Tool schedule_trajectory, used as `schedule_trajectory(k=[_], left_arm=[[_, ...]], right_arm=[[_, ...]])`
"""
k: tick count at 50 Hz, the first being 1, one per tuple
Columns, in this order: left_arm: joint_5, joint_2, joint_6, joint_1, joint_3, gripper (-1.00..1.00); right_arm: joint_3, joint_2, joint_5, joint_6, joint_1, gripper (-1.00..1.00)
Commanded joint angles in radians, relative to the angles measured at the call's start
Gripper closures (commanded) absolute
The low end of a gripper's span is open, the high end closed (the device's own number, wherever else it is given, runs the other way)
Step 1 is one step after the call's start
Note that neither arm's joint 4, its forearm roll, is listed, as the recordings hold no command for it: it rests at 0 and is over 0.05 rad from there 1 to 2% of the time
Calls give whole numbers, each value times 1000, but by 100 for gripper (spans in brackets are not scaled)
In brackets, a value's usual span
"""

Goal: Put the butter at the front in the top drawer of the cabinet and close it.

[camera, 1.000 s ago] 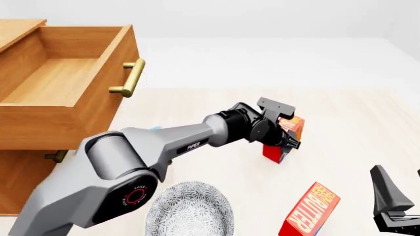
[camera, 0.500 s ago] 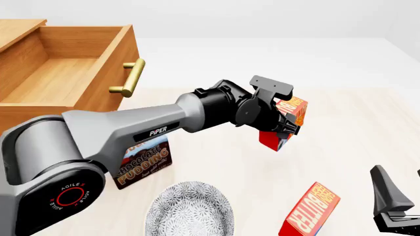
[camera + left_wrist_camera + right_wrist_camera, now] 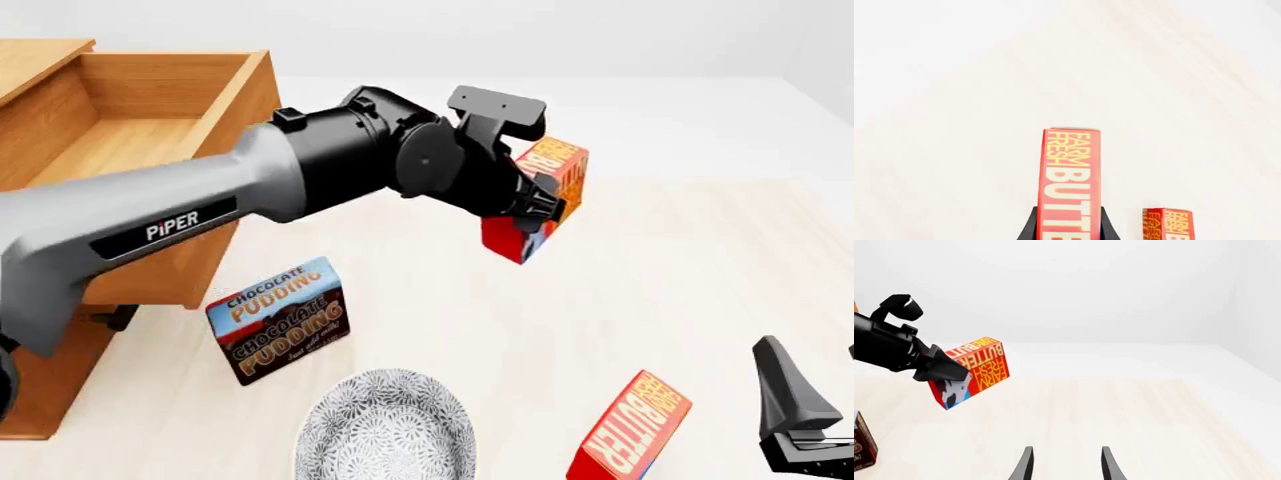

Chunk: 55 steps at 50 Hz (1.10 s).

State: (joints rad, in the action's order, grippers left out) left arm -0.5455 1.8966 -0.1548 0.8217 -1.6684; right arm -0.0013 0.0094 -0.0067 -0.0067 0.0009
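My left gripper [image 3: 534, 205] is shut on a red and orange butter carton [image 3: 558, 165], which hangs tilted in the air above the table, to the right of the open top drawer [image 3: 134, 160]. The left wrist view shows that carton [image 3: 1069, 175] clamped between both fingers. In the right wrist view the same carton [image 3: 975, 369] hangs tilted in the left gripper [image 3: 944, 371]. An identical butter carton [image 3: 630, 430] leans on the table at the near right, also visible in the left wrist view [image 3: 1167, 225]. My right gripper [image 3: 1064, 465] is open and holds nothing, low at the near right [image 3: 801, 420]. The cabinet [image 3: 40, 390] stands at the left.
A blue-and-brown chocolate pudding box [image 3: 278, 320] stands in front of the cabinet, below the left arm. A patterned grey bowl [image 3: 387, 425] sits at the near edge. The drawer's brass handle [image 3: 267, 160] juts toward the held carton.
The left arm has raised the held butter carton and carried it left toward the drawer. The pudding box, hidden behind the arm a second ago, now shows. The right gripper stayed put.
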Motion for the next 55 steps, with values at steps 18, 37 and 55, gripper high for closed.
schedule_trajectory(k=[18,37,55], left_arm=[[-201,-309,172,-174,44,100],[-365,-390,282,-318,-58,100],[-459,-512,314,-465,-53,100]], right_arm=[[0,0,0,0,0,-100],[0,0,0,0,0,-100],[0,0,0,0,0,-100]])
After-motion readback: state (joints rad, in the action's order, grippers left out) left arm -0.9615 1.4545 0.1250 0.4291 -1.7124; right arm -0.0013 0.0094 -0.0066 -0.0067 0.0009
